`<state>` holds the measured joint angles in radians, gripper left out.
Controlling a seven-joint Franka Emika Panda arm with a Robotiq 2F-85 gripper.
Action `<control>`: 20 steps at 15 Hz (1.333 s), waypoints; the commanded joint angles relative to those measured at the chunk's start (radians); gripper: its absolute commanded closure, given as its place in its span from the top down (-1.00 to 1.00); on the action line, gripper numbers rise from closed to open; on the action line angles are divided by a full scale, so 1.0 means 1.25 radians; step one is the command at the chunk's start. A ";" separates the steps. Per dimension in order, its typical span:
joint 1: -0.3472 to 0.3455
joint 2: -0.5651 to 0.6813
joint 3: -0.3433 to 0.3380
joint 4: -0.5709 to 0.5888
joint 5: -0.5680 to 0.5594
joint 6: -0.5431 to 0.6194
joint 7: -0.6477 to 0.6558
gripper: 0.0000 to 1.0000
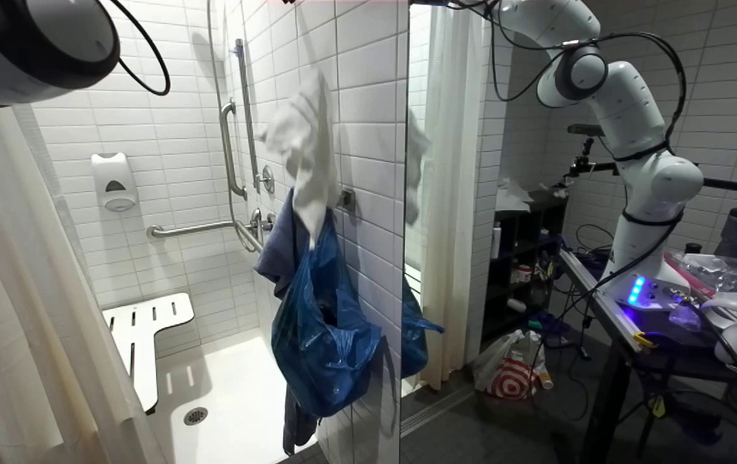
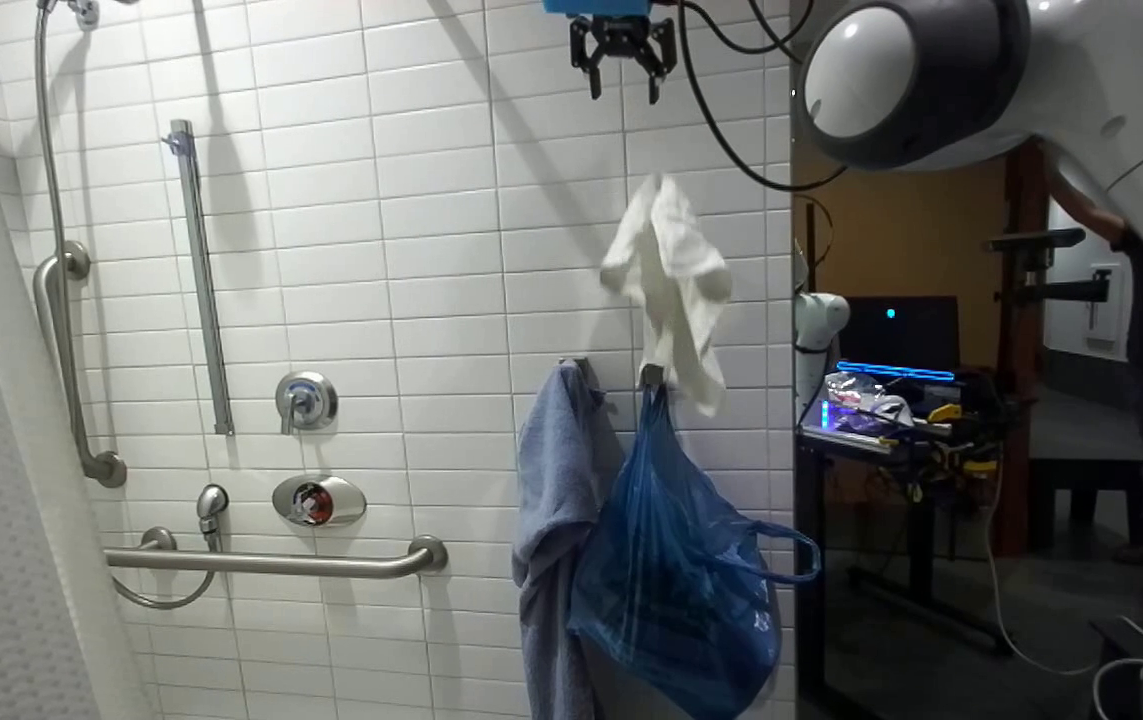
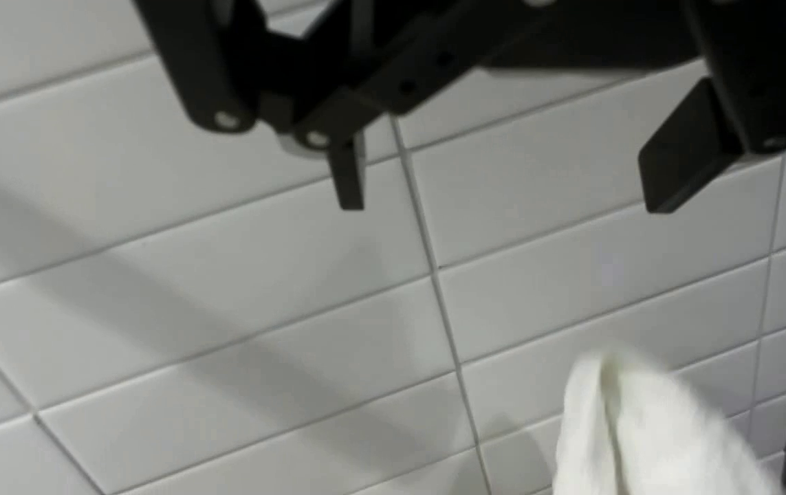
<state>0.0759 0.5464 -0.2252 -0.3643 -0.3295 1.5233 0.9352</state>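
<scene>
My gripper (image 2: pixel 624 88) is open and empty in front of the white tiled wall; it also shows in the wrist view (image 3: pixel 505 192). Its fingers (image 3: pixel 348 180) stand wide apart. A white cloth (image 2: pixel 673 265) with a peaked top is just below it, apart from the fingers. The cloth also shows in an exterior view (image 1: pixel 307 145) and at the bottom right of the wrist view (image 3: pixel 647 433). Its lower end overlaps a wall hook (image 2: pixel 652 375). The cloth looks slightly blurred, and I cannot tell what supports it. A blue plastic bag (image 2: pixel 676 590) hangs from that hook.
A blue-grey towel (image 2: pixel 556 470) hangs beside the bag. Grab bars (image 2: pixel 271 563) and shower fittings (image 2: pixel 307 402) are on the wall. A mirror (image 1: pixel 445 193) adjoins the hooks. A curtain (image 1: pixel 26 290) and folding seat (image 1: pixel 149 322) stand in the shower.
</scene>
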 commanded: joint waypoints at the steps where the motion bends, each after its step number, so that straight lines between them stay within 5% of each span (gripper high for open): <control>1: -0.020 -0.007 0.016 0.000 0.033 -0.032 -0.037 1.00; 20: -0.024 0.000 0.004 -0.001 0.019 0.041 -0.035 1.00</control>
<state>0.0458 0.5466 -0.2163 -0.3650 -0.3102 1.5746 0.8936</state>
